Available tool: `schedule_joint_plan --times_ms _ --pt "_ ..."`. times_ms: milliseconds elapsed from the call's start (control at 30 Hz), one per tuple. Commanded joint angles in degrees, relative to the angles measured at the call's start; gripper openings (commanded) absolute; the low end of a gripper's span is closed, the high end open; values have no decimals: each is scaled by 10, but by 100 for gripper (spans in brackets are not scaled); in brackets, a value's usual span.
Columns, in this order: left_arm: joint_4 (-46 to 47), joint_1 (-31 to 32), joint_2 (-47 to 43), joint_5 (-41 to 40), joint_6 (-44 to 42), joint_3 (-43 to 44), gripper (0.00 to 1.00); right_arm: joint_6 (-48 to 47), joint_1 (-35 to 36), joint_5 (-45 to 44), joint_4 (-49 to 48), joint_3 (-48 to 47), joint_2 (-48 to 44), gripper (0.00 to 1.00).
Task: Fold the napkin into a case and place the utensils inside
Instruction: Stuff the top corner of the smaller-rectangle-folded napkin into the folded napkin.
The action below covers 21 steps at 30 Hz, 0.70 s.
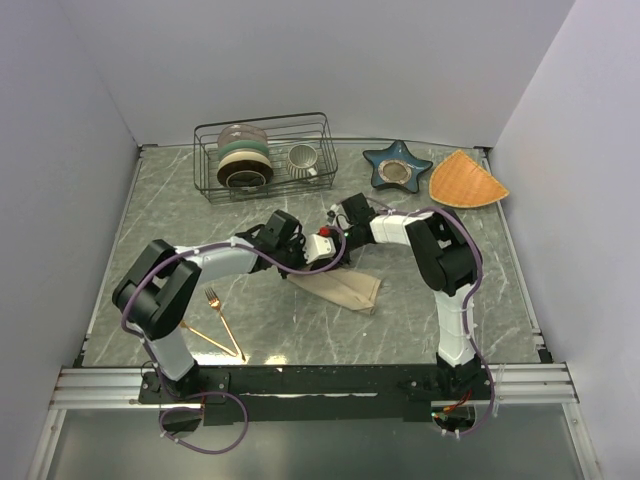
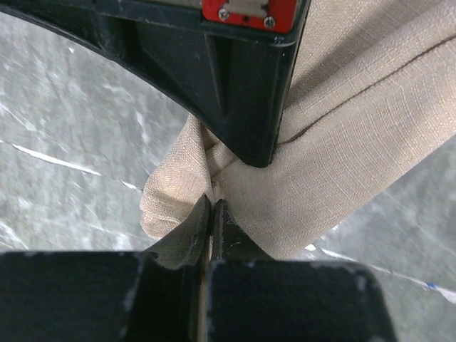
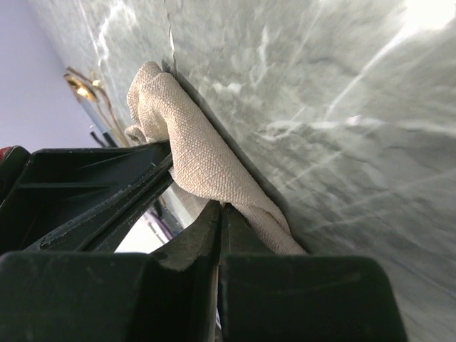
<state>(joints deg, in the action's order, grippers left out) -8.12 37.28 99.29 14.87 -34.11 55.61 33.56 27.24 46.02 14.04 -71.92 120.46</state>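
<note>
The beige napkin [image 1: 347, 288] lies bunched into a long, loosely folded strip in the middle of the table, and its upper left end is lifted. Both grippers meet at that end. My left gripper [image 1: 318, 262] is shut on a fold of the napkin [image 2: 342, 157], its jaws pressed together on the cloth [image 2: 211, 203]. My right gripper [image 1: 336, 252] is also shut on the napkin [image 3: 192, 142], pinching its edge [image 3: 221, 208]. The gold fork [image 1: 222, 318] and gold spoon [image 1: 208, 338] lie crossed near the front left. They show as a gold glint [image 3: 89, 89] in the right wrist view.
A wire dish rack [image 1: 265, 155] with bowls and a cup stands at the back. A blue star-shaped dish [image 1: 396, 166] and an orange wedge mat [image 1: 466, 180] sit at the back right. Walls close in the table's left, right and far sides.
</note>
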Motion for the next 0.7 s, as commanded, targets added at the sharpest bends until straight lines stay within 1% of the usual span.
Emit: schedule_joint_plan --times_ms 0,100,167,233,267,367,433,667 --pt "-57 3 -33 22 -7 -30 1 19 33 -8 -19 41 -8 0" --pt "-58 3 -37 19 -5 -40 1 15 34 0 -17 32 -15 0" --pt "-56 2 -31 19 -3 -41 1 -4 30 -3 3 14 -17 0" --pt "-56 1 -27 22 1 -39 1 -15 25 -3 16 7 -24 9" --pt "-56 1 -22 25 2 -38 1 -26 24 -5 27 4 -26 17" --pt "-60 1 -12 31 6 -28 1 -38 23 -8 43 11 -37 31" --pt "-59 1 -11 32 6 -24 1 -41 23 -8 48 17 -44 35" --pt "-59 -2 -3 36 11 -17 1 -43 30 -5 47 32 -44 36"
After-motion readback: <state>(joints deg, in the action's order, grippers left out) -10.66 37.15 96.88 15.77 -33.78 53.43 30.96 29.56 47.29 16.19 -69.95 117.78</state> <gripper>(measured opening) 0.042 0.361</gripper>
